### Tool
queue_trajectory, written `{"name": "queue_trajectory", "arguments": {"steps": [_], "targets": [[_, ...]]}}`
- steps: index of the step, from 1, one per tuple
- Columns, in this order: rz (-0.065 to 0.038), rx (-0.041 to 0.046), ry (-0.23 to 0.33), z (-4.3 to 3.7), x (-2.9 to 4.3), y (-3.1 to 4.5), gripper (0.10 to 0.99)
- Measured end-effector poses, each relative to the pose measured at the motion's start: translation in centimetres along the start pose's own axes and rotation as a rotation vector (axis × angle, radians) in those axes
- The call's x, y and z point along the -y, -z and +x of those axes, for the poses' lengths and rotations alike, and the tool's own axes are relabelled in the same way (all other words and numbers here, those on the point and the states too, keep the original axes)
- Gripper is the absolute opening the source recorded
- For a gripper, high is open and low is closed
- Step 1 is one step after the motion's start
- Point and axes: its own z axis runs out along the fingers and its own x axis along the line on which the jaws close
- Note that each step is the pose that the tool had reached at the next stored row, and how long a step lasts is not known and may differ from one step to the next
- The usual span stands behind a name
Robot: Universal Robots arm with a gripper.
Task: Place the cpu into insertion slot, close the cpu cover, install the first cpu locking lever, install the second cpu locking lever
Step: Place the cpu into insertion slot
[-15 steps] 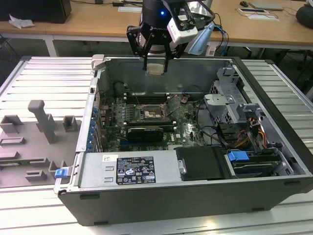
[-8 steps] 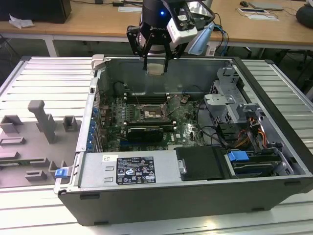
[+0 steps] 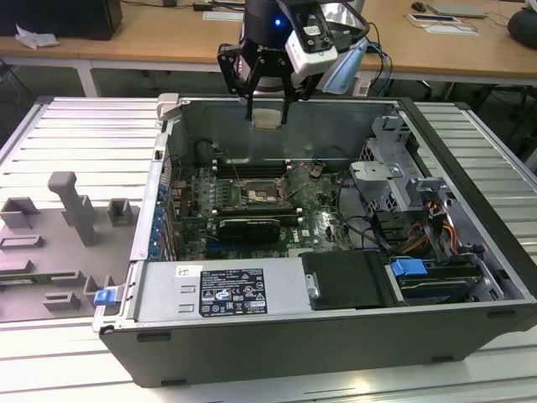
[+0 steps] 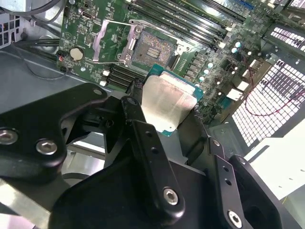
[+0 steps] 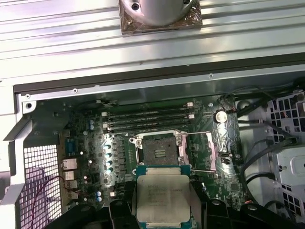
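My gripper (image 3: 268, 112) hangs above the open computer case, shut on the cpu (image 3: 268, 119), a small square chip with a silvery-beige top. In both wrist views the black fingers (image 4: 137, 107) clamp the cpu (image 4: 167, 101) (image 5: 163, 194) by two opposite edges. The insertion slot (image 3: 263, 196) (image 4: 152, 50) (image 5: 160, 150) lies bare on the green board, below and ahead of the chip and apart from it. Beside the socket the cpu cover (image 4: 97, 45) (image 5: 214, 148) is swung open, a thin silver frame.
Long black memory slots (image 3: 252, 168) run behind the socket. A labelled power supply (image 3: 222, 290) fills the case front, and a drive cage (image 3: 394, 180) with cables stands at the exterior view's right. A grey fixture tray (image 3: 67, 227) lies outside the case at the exterior view's left.
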Motion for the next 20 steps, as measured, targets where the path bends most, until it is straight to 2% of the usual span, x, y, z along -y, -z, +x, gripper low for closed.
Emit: {"name": "queue_trajectory", "arguments": {"steps": [20], "targets": [[-0.001, 0.0039, -0.043, 0.0, 0.0, 0.0, 0.537]]}}
